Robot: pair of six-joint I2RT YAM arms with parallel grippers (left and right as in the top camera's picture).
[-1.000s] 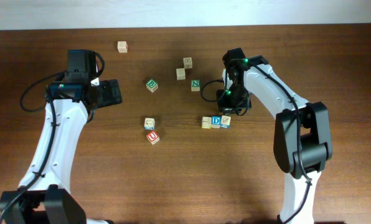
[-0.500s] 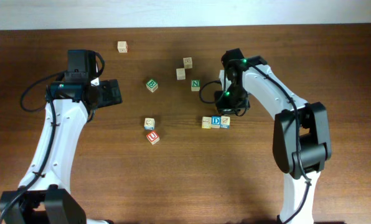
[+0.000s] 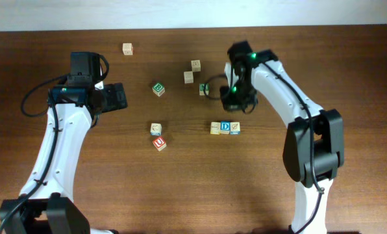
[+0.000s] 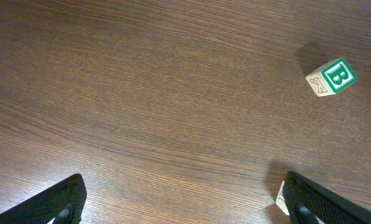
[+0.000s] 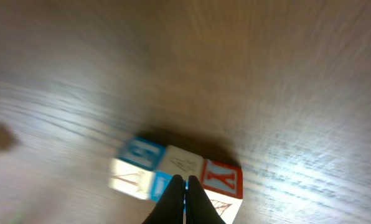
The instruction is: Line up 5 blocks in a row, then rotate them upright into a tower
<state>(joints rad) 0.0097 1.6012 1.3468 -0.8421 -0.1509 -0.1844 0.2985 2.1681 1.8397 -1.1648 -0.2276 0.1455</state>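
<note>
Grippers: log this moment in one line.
right gripper: shut, empty, clear of D row | left gripper: open, empty, B block ahead

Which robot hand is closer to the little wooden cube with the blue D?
Right. The right gripper hangs shut close beside the blue D cube. The left gripper is open, far away on the table's other side.

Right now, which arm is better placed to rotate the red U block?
Left: the left gripper is open and nearer the U block; the right gripper is shut, over by the D block.
</note>
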